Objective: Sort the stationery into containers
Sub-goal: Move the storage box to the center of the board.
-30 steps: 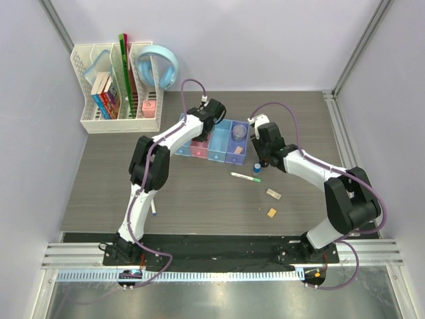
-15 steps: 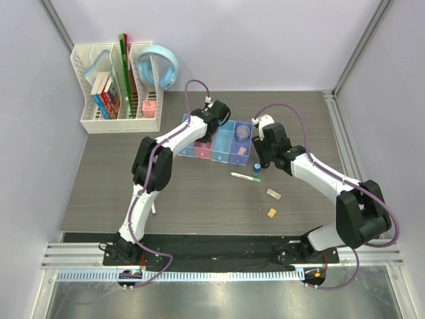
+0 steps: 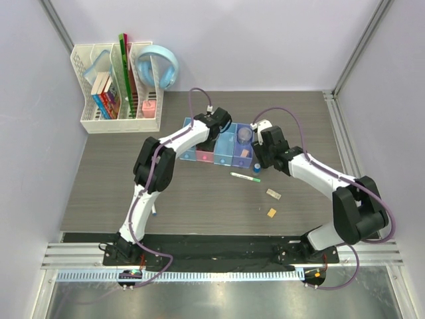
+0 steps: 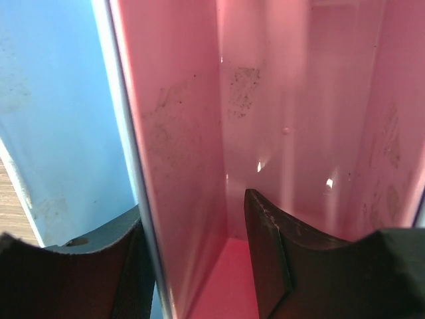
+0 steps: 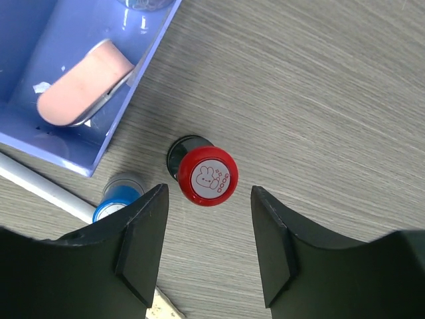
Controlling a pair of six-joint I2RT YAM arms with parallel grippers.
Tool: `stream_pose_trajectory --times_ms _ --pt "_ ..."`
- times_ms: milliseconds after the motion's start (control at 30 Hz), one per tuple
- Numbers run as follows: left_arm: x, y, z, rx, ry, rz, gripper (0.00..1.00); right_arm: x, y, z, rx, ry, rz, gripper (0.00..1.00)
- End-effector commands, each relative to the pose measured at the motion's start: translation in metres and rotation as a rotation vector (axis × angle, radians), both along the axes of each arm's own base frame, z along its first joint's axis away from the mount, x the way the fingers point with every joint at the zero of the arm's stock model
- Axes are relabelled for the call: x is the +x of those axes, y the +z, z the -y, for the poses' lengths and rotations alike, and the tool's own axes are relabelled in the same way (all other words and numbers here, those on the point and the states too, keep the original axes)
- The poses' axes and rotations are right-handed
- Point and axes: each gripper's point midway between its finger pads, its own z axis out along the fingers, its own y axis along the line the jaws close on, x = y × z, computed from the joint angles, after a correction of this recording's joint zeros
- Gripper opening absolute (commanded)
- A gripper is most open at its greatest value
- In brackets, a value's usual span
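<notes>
The left tool (image 4: 192,219) reaches down into the row of containers (image 3: 214,158) at the back of the desk (image 3: 119,179). Its jaws are apart and clamp nothing, standing astride the wall between a blue bin (image 4: 53,100) and the pink bin (image 4: 299,133). The right tool (image 5: 208,216) hangs just beside the purple bin (image 5: 40,40), jaws apart on either side of an upright red-topped stamp (image 5: 207,175) without touching it, with a blue-capped stamp (image 5: 114,201) close by. A pink stapler (image 5: 83,83) lies in the purple bin, while a thin pen (image 3: 246,177), a pale eraser (image 3: 273,194) and a tan eraser (image 3: 271,212) lie loose on the desk nearer the arms.
</notes>
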Motion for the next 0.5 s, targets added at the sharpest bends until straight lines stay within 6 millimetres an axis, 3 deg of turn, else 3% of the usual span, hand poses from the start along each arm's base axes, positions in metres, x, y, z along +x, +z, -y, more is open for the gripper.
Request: stream_pose_trajectory --times_ms 0,333,467 --pt "0.003 0.034 -0.002 -0.042 -0.001 0.047 0.52 0.003 -0.004 -0.001 0.003 -0.001 -0.005 0.57" --pt "0.013 0.063 -0.013 -0.051 0.023 0.121 0.54 0.008 -0.013 0.001 -0.019 -0.007 -0.006 0.54" --pt "0.018 0.072 -0.026 -0.047 0.044 0.142 0.56 0.009 -0.016 0.001 -0.024 -0.006 -0.009 0.48"
